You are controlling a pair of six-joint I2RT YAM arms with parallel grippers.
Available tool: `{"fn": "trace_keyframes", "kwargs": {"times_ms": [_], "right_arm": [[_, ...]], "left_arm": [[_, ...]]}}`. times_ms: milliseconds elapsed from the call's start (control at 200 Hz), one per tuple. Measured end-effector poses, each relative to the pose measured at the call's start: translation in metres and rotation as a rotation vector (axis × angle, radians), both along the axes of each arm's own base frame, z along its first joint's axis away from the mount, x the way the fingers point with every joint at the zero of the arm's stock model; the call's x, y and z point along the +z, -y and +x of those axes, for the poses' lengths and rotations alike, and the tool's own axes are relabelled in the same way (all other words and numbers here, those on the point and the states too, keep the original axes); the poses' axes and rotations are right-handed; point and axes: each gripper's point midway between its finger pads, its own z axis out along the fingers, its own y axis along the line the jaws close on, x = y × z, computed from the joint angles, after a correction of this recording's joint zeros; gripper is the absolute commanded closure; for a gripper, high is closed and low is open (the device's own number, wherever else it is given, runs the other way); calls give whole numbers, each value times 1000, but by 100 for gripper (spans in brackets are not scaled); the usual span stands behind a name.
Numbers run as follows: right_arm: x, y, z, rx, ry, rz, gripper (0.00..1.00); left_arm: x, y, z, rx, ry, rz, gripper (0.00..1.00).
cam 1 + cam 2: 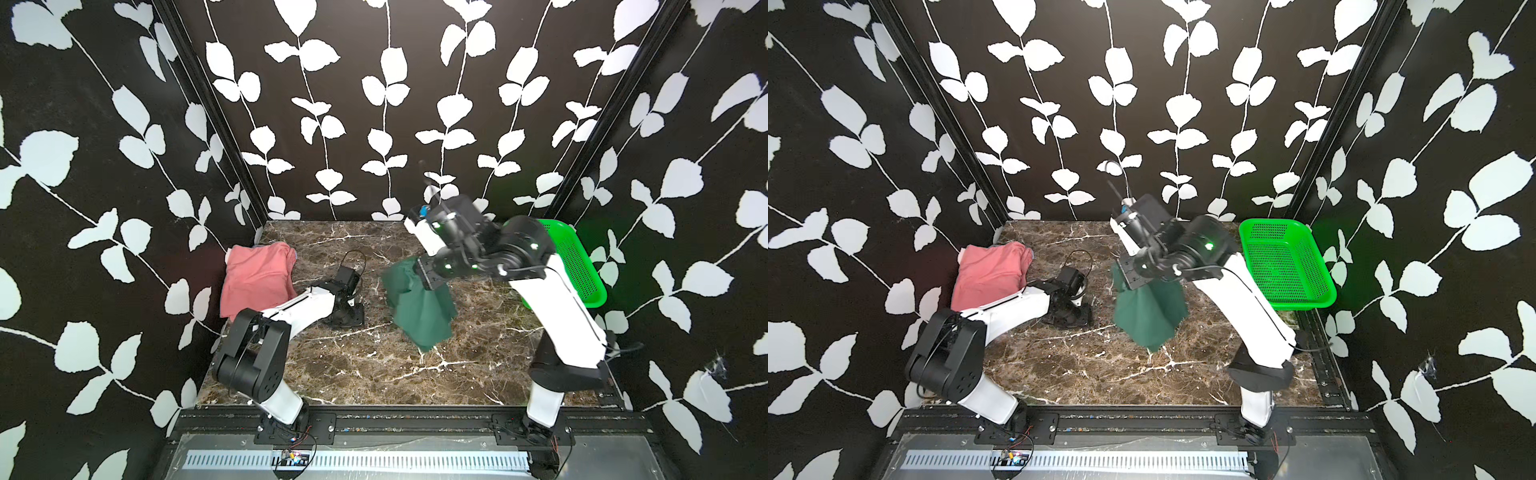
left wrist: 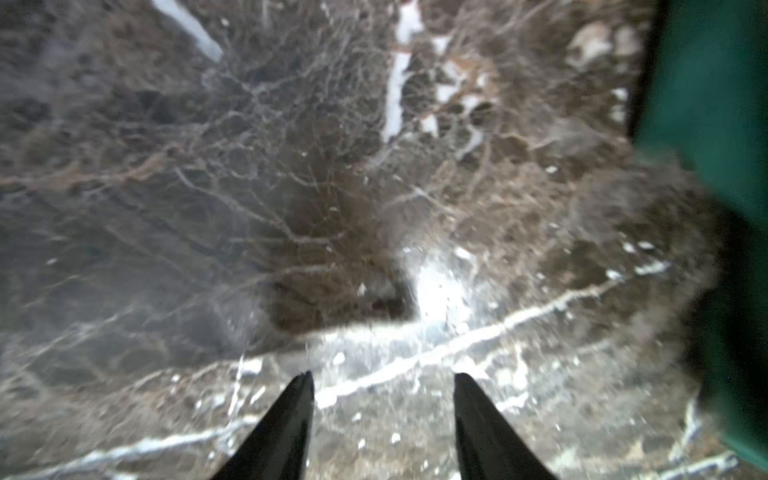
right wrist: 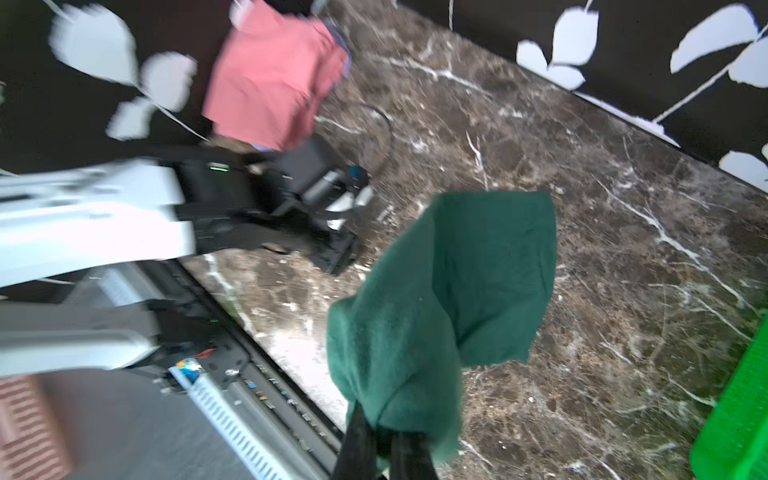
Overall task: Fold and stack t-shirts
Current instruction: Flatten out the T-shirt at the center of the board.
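Nearest, front of counter: dark marble-look slab w/ white veins, hard, glossy. Mid-counter, L side: left end effector low over slab, black tapered fingers parted, nothing btwn, released. Just R of that: dark green tee, mostly off the counter. Dangling in a bunched cone from right end effector, clenched on a gathered wad near the cloth's top. Lowest tip close to slab, contact unclear. Soft knit, matte, slightly fuzzy, limp. Prob light, no stiffness, so likely to swing and drape rather than hold shape. One-point pinch = crumple. For spreading, better to take hold at 2 spread pts, e.g. shoulders or hem corners, one per end effector. Which part is pinched now: can't tell. Free edge hanging beside L fingers looks like the reachable spot. Farther back, L corner: salmon-pink tee, rough folded rectangle lying on counter, soft creases. Lavender sliver peeking at its edge. Far R edge: bright green basket, rigid perforated plastic, rounded rim. Behind all: black walls w/ white leaf print
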Motion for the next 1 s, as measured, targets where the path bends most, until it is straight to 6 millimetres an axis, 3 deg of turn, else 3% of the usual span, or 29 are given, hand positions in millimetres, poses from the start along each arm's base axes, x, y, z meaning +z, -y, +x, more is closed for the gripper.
{"fn": "trace_keyframes", "kwargs": {"times_ms": [125,255,320,360,430,535,710,785,900,1000], "right_arm": [[9,-21,-11,62,-78,106,100],[-11,-55,-16,138,-211,135,100],[-24,-63,-18,156,-258,116,100],[-28,-64,-20,162,-277,108,100],[-23,-60,-23,171,-286,125,100],[7,-40,-21,154,-238,199,100],[58,35,-22,40,-103,301,100],[68,55,-31,19,-60,306,100],[54,79,-27,-53,-7,201,100],[11,112,-6,-190,34,-28,100]], "left_arm": [[1,-2,11,11,31,23,42],[6,-3,25,22,88,37,38],[6,-2,30,24,107,37,28],[6,-1,33,27,116,36,15],[4,2,38,27,126,27,13],[0,10,45,27,135,-6,13],[-2,32,59,19,138,-102,7],[0,45,72,17,149,-151,13],[1,62,88,16,157,-216,34],[1,67,90,21,151,-244,43]]}}
